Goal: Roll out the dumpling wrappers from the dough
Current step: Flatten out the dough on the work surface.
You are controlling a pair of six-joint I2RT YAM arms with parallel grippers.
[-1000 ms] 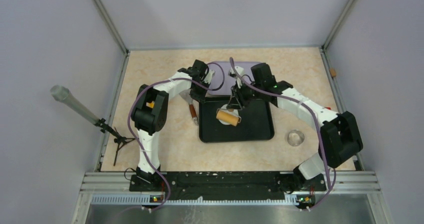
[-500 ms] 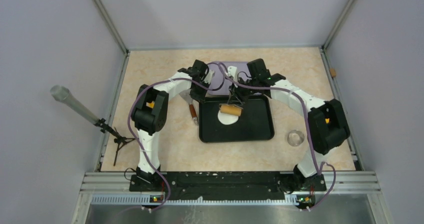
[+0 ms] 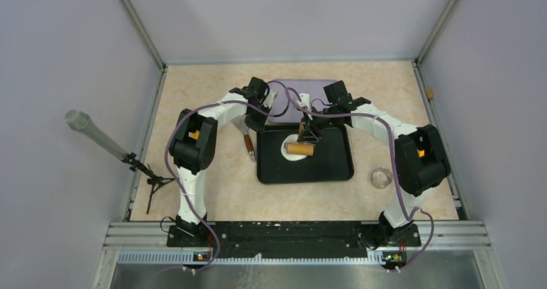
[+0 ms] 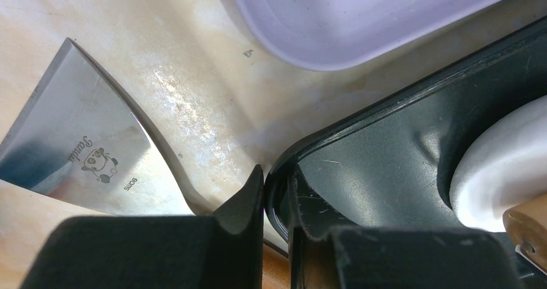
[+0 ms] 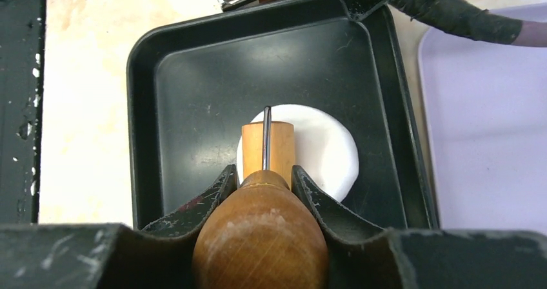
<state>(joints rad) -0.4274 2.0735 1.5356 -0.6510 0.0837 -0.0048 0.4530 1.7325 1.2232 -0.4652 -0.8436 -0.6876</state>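
The dough (image 3: 289, 153) is a flattened round white disc in the black tray (image 3: 329, 166). It also shows in the right wrist view (image 5: 329, 147) and at the edge of the left wrist view (image 4: 503, 166). My right gripper (image 3: 306, 135) (image 5: 264, 173) is shut on the wooden handle (image 5: 261, 237) of a rolling pin, whose barrel (image 3: 300, 148) (image 5: 278, 147) lies on the dough. My left gripper (image 3: 253, 118) (image 4: 276, 176) is shut on the tray's far-left rim (image 4: 284, 166). No small separate dumpling wrappers are in view.
A lilac tray (image 3: 303, 99) lies just behind the black tray. A steel scraper with a wooden handle (image 3: 248, 140) lies left of it, its blade (image 4: 77, 147) beside my left fingers. A small glass dish (image 3: 381, 177) stands right. A grey rod on a stand (image 3: 97, 137) is far left.
The rolling pin went toward the far side of the dough, then came back over its middle. The right arm's elbow swung in. The left arm held still.
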